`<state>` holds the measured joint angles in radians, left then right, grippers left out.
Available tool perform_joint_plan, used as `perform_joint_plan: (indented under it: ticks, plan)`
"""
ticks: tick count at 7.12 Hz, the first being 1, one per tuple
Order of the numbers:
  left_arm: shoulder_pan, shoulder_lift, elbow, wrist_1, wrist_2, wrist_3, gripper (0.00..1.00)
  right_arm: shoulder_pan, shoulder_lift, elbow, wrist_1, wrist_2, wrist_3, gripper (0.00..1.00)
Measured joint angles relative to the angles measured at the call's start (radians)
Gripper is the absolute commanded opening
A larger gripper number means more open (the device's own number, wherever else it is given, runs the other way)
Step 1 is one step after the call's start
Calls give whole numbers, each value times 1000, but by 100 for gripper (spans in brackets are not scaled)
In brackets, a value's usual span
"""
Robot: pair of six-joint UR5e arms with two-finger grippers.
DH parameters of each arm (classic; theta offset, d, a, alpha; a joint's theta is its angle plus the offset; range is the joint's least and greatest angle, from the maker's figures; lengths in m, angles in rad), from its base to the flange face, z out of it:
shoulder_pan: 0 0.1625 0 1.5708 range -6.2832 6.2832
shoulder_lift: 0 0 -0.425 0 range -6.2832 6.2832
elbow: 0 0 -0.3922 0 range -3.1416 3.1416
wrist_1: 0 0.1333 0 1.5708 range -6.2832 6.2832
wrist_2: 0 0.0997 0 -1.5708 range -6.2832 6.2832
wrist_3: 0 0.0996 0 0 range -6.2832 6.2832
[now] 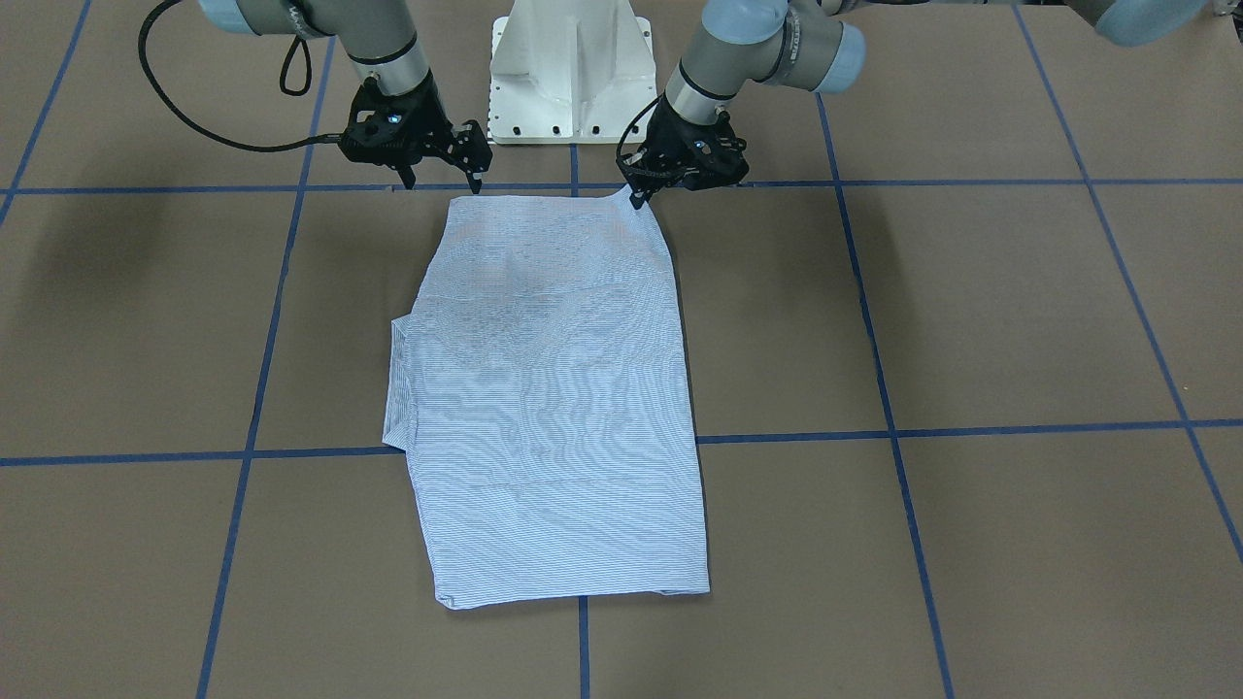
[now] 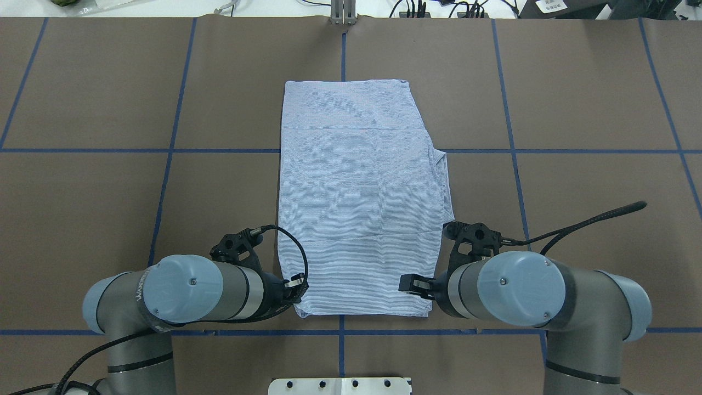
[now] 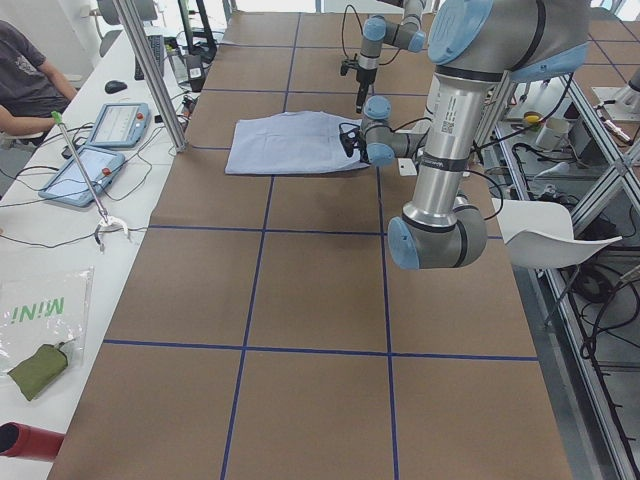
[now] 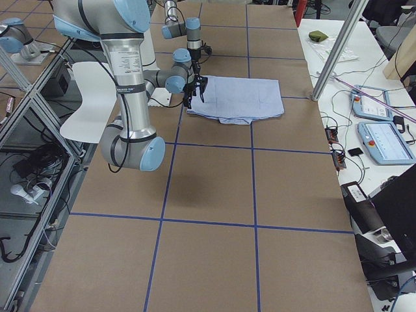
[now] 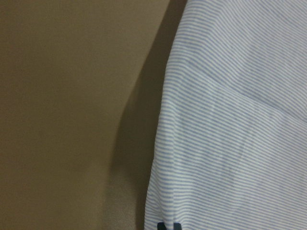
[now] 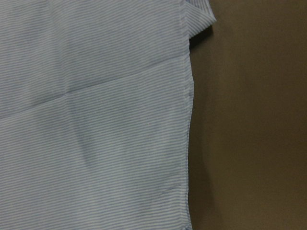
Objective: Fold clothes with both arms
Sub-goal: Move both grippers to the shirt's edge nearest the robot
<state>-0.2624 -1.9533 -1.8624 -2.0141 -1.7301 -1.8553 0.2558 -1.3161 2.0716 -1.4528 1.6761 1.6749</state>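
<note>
Pinching shirt [image 1: 554, 388] corner: left fingers [image 1: 639, 196] | right fingers [image 1: 476, 178] wide | white pedestal [image 1: 571, 73] behind

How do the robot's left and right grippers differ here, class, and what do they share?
The left gripper is shut; the right gripper is open wide. The left gripper pinches a corner of the shirt, drawing it into a small peak; the right gripper holds nothing, and the corner by it lies flat. Both are black and sit at the shirt's edge nearest the robot's base.
</note>
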Motion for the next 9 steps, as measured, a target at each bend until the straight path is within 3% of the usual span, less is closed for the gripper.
perform_joint_plan:
  ticks: [3,9]
  plan:
    - [1,-1,-1,0,0,-1,0,-35,13,-54,7,-11,207,100]
    - [3,-1,0,0,0,-1,0,-39,84,-142,6,-11,272,100]
